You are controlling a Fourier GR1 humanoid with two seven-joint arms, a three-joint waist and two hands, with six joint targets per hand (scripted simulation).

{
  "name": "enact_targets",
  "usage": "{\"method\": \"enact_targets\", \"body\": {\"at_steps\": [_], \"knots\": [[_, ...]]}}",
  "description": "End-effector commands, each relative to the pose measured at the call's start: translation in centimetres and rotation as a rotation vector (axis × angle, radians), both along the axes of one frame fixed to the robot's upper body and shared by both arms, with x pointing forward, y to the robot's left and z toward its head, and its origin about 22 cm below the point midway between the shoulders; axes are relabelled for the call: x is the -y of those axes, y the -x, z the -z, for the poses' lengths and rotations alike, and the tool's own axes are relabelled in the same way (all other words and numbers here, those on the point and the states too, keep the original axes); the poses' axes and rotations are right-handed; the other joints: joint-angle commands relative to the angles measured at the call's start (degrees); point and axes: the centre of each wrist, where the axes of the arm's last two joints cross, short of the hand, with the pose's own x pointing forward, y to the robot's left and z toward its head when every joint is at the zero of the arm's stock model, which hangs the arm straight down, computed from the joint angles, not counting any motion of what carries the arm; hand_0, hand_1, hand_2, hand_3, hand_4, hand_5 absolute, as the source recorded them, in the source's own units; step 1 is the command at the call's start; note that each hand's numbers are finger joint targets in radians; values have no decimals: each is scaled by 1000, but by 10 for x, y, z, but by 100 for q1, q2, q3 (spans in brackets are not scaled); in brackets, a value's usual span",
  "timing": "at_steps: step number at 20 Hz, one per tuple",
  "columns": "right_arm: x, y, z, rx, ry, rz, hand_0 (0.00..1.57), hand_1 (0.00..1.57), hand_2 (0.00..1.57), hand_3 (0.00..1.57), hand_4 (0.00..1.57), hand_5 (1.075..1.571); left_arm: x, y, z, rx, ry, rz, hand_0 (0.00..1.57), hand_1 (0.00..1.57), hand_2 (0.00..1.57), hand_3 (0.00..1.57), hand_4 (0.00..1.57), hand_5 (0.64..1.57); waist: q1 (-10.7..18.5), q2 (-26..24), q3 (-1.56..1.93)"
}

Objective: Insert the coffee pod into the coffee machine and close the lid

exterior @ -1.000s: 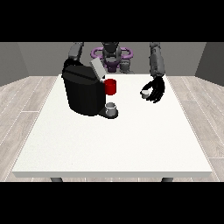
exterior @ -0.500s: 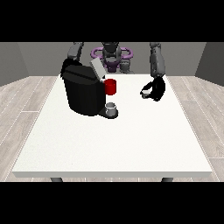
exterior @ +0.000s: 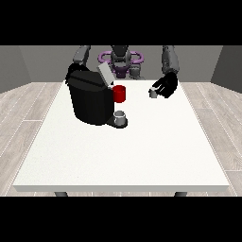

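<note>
— What did you have at the view's left when you looked?

— I saw the black coffee machine standing on the white table, left of the middle. Its grey lid was tipped up and open. The red part at the machine's front faced right, and a small grey cup sat below it on the machine's base.

— And the hand at the view's left?

— I could only make out a dark shape behind the machine's top corner, which I took for that hand. The machine hid most of it, so I could not tell how its fingers lay.

— The robot itself?

— Its torso was behind the far table edge, near the centre, small at the top of my view.

— Where was the pod?

— The coffee pod, small and grey, was over on the right, well apart from the machine. The hand at the view's right had it: I saw the black fingers curled round the pod, which showed at the hand's left side, over the table's far right part.

— So not in the machine?

— No, the pod was in that hand, and the lid stood open
</note>
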Motion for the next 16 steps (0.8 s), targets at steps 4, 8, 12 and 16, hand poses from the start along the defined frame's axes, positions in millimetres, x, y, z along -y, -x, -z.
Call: {"method": "enact_targets", "body": {"at_steps": [4, 8, 12, 16], "knots": [[20, -5, 8, -30, 26, -11, 0, 0, 0, 0, 468, 1571, 23, -26, -58, 21, 7, 104, 1235, 1235, 1323, 1291, 571, 1571, 32, -211, 0], [11, -5, 6, -8, 27, -61, 0, 0, 0, 0, 456, 1571, 33, -33, -70, 58, 25, 75, 1252, 1252, 1329, 1292, 573, 1571, -176, -92, -1], [-3, -14, -7, 37, -8, -72, 0, 0, 0, 0, 489, 1571, 26, -43, -108, 112, 16, 53, 1255, 1255, 1332, 1288, 556, 1571, -329, 84, -1], [-23, -12, -11, 55, -14, -107, 0, 0, 0, 0, 495, 1571, 17, -50, -147, 150, 10, 41, 1011, 1011, 1199, 1224, 543, 1571, -531, 132, -2]]}}
